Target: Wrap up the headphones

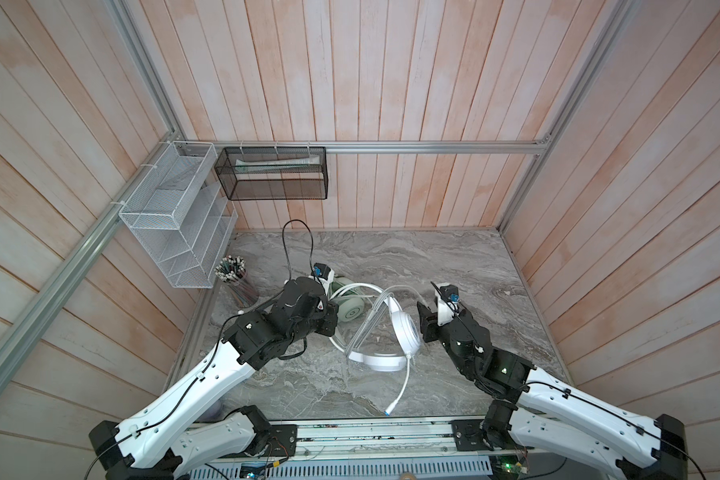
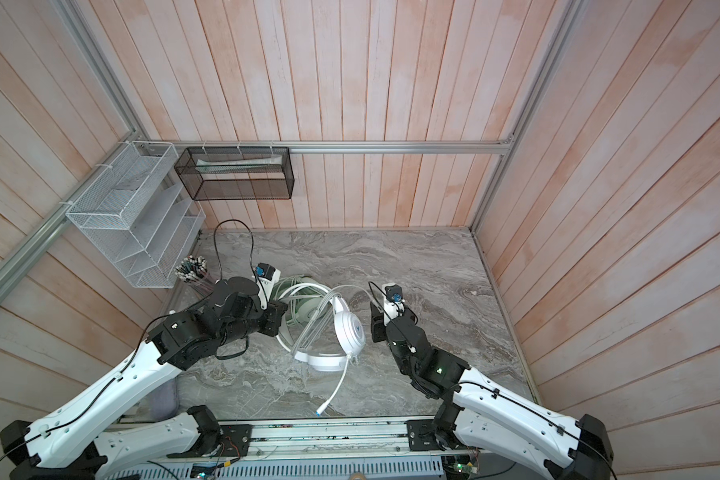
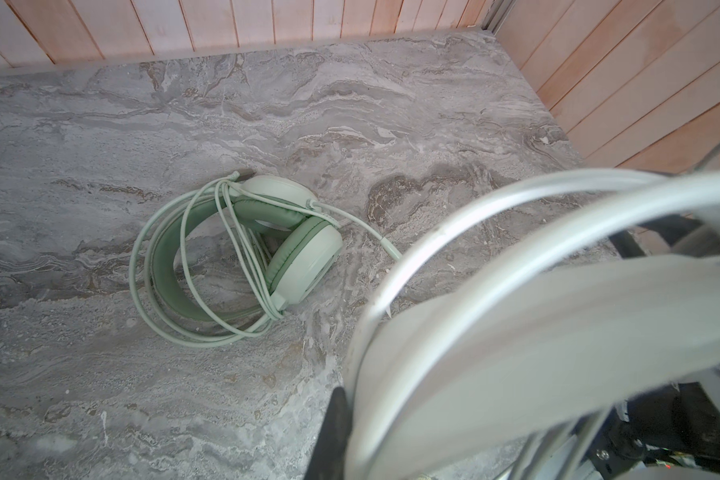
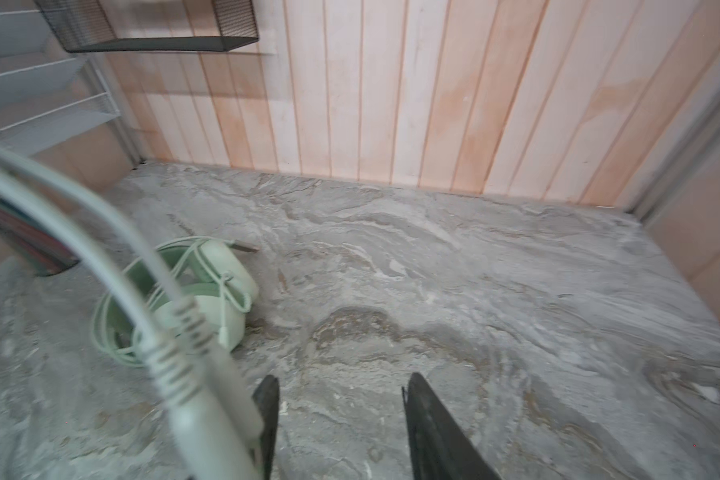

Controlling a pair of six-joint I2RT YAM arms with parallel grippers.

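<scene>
Two round-cupped: mint headphones [image 3: 308,257], white headphones [image 1: 406,330]; marble tabletop [image 1: 454,257].

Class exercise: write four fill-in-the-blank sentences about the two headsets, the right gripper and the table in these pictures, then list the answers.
1. The coiled headset is pale ____.
2. The other headset, nearer the right gripper, is ____.
3. The right gripper is ____, with nothing between its jaws.
4. The table has a grey ____ pattern.

Answers: green; white; open; marble
</scene>
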